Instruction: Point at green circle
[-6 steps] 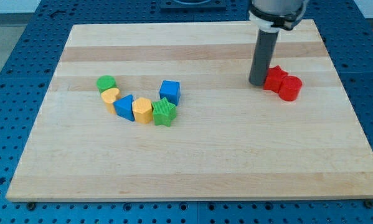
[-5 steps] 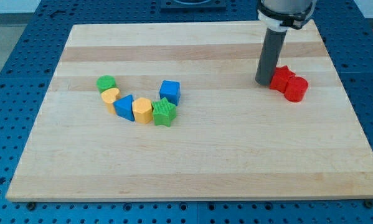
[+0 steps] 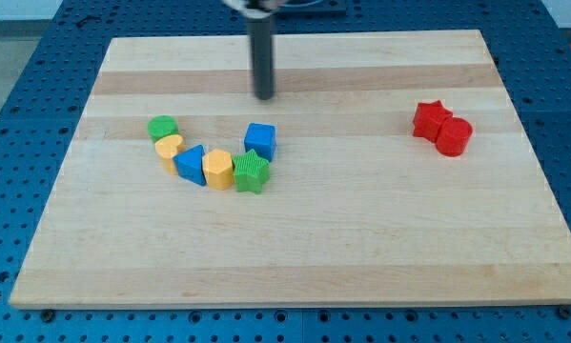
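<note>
The green circle [image 3: 162,127] sits at the left of the wooden board [image 3: 361,238], at the upper left end of a curved row of blocks. My tip [image 3: 264,96] is on the board above the blue cube [image 3: 260,140], to the upper right of the green circle and well apart from it. The row runs from the green circle through a yellow heart [image 3: 170,147], a blue triangle [image 3: 190,163], a yellow hexagon [image 3: 218,169] and a green star [image 3: 252,172] up to the blue cube.
A red star [image 3: 430,119] and a red cylinder [image 3: 454,136] touch each other at the view's right. A blue perforated table [image 3: 18,114] surrounds the board.
My tip has moved far to the view's left, from beside the red blocks to above the blue cube. The red blocks shifted slightly right earlier and now rest alone.
</note>
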Controlling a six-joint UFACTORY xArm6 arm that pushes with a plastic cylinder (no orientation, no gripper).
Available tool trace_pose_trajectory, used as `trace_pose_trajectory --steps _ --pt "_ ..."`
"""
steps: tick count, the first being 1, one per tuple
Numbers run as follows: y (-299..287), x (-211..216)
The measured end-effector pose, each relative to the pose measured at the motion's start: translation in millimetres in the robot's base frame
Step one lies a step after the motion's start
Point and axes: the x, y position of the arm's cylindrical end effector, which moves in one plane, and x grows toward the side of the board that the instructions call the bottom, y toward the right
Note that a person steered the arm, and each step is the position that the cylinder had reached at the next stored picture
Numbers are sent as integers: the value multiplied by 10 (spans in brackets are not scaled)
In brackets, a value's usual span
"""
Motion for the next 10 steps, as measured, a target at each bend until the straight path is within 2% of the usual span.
trace_pose_trajectory --steps 2,3,4,8,10 --pt "-1512 205" --pt "-1890 366" --pt "-1957 421" --pt "-1550 810" --pt "-951 783"
